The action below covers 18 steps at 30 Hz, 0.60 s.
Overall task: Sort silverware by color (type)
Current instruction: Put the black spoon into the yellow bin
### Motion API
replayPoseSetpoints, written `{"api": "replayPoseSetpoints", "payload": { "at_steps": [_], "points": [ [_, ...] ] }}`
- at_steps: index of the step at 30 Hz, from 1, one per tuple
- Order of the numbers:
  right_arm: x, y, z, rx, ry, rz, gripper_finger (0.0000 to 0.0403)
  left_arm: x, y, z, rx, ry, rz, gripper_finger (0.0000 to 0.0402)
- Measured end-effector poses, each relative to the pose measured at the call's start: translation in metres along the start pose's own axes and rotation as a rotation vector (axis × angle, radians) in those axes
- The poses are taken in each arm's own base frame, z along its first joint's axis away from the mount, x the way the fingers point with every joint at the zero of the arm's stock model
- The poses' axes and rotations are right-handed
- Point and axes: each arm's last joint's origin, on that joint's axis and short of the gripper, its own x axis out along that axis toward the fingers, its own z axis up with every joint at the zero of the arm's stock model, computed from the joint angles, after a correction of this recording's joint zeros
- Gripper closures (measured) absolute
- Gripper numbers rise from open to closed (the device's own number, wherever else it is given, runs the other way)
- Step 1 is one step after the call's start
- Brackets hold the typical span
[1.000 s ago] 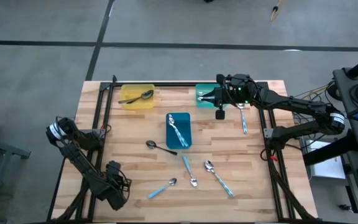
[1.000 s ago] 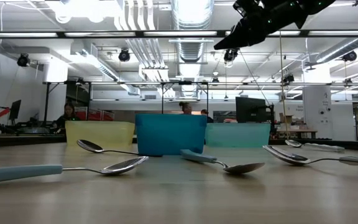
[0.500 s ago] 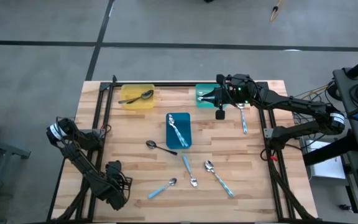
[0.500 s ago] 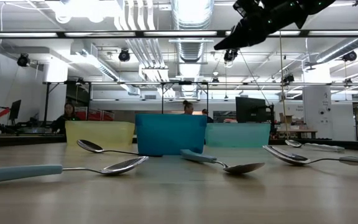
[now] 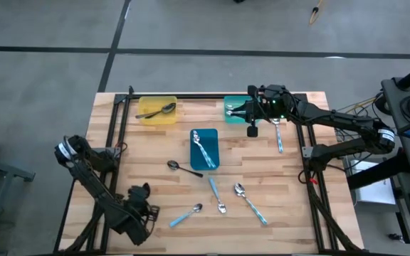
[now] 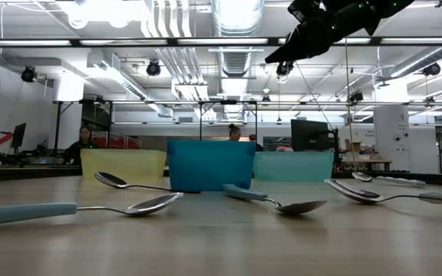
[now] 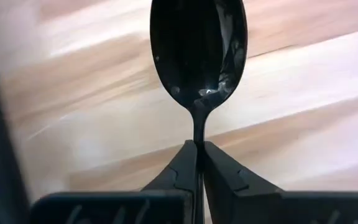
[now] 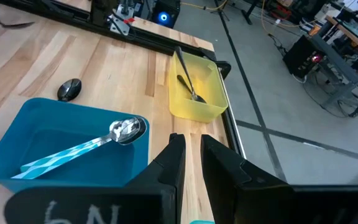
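Note:
My left gripper (image 5: 142, 193) is over the table's near left part, shut on a black spoon (image 7: 197, 56) whose bowl sticks out past the fingertips (image 7: 197, 144). My right gripper (image 5: 242, 110) hovers above the teal tray (image 5: 230, 100) at the far edge, high in the low view (image 6: 276, 55). Its fingers (image 8: 191, 155) stand a narrow gap apart with nothing between them. A silvery spoon (image 5: 231, 111) lies in the teal tray. A dark spoon (image 5: 164, 109) lies in the yellow tray (image 5: 148, 116), and a blue-handled spoon (image 5: 203, 149) in the blue tray (image 5: 214, 158). My left gripper pinches the black spoon's thin handle (image 7: 197, 134), just behind the bowl, between its two fingertips. The fingers lie along the handle and the bowl points away from them. The handle's rear part is hidden between the fingers. I cannot tell whether the spoon rests on the wood.
Loose on the wood lie a black spoon (image 5: 181, 167) and blue-handled spoons at the middle (image 5: 216, 194), near right (image 5: 251, 204), near middle (image 5: 186, 215) and far right (image 5: 279, 136). Black frame rails (image 5: 117, 128) run along both sides. People sit in the room behind.
My left gripper has shifted a little toward the table's right edge over the near left part of the table. The spoons and trays lie where they were.

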Motion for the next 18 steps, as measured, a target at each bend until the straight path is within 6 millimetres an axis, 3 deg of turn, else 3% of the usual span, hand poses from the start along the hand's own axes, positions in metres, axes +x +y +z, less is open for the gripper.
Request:
{"api": "replayPoseSetpoints", "payload": {
  "at_steps": [5, 10, 18],
  "points": [
    [0.0, 0.0, 0.0, 0.0, 0.0, 0.0, 0.036, -0.014, -0.026, 0.025, 0.1, -0.083, -0.068, 0.0401],
    [0.0, 0.0, -0.001, 0.001, 0.007, 0.004, 0.036, -0.024, -0.054, 0.064, 0.284, -0.119, -0.067, 0.0401],
    [0.0, 0.002, -0.004, -0.014, 0.039, 0.022, 0.036, -0.038, -0.065, 0.136, 0.521, -0.146, -0.019, 0.0401]
  ]
}}
